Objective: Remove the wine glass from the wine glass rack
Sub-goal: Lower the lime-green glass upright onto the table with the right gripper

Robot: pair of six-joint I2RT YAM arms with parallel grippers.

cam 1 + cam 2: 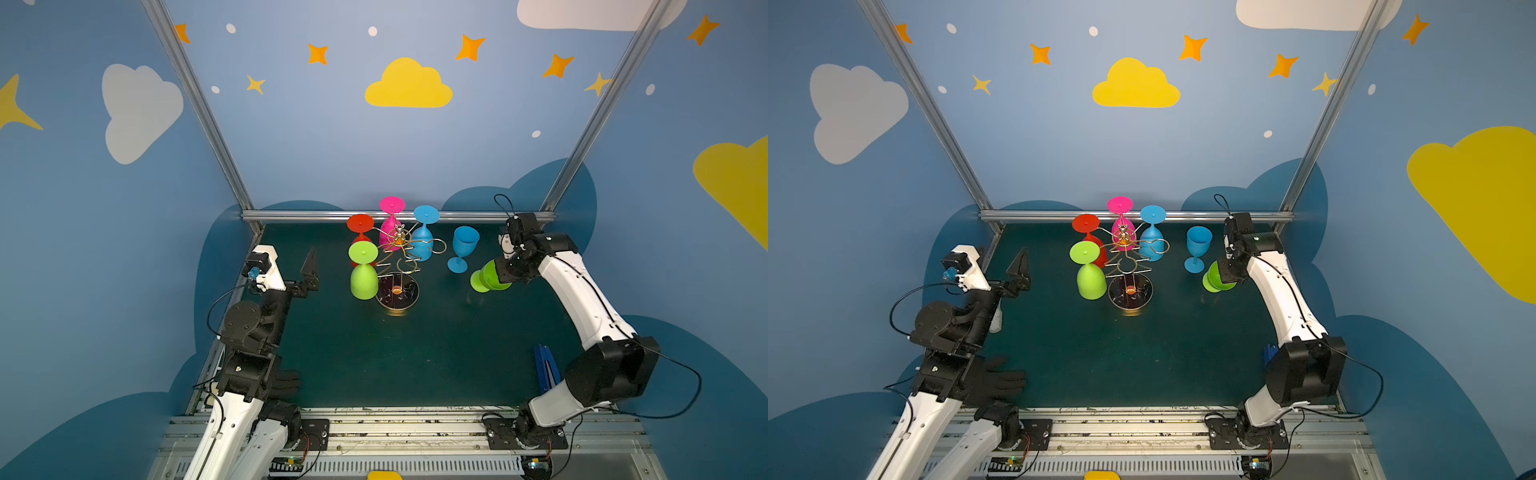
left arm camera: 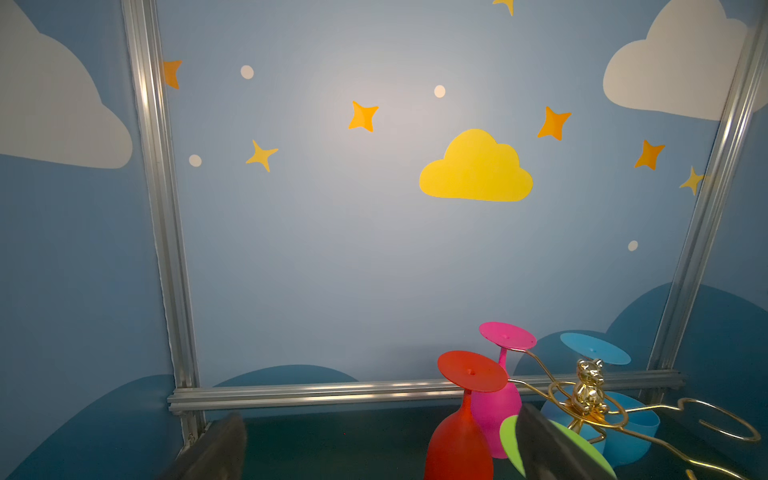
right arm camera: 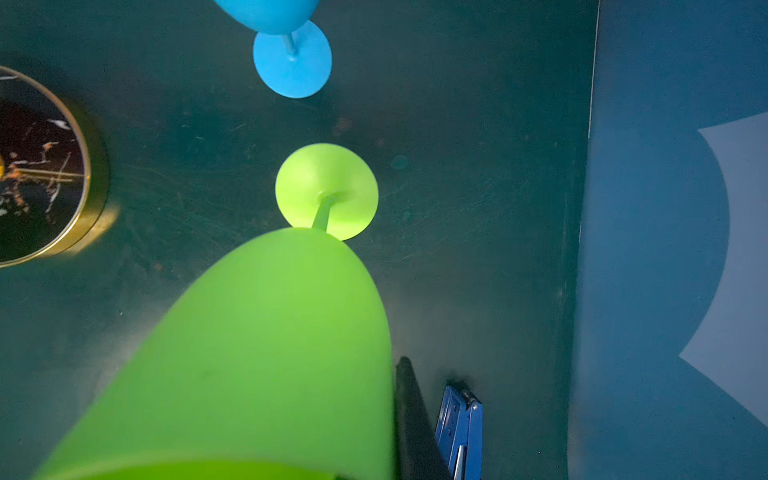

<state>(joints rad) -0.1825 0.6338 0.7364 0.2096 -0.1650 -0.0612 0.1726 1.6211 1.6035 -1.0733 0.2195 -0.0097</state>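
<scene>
Right gripper (image 1: 505, 270): clamped on green glass (image 1: 484, 281) rim, off the rack (image 1: 397, 254), beside blue glass (image 1: 462, 248).
Left gripper (image 1: 309, 272): wide open, empty.
Setting down: level the foot first (glass looks tilted), then release.

The green wine glass (image 1: 482, 281), foot down, is clear of the gold wire wine glass rack (image 1: 397, 291), to its right.
</scene>
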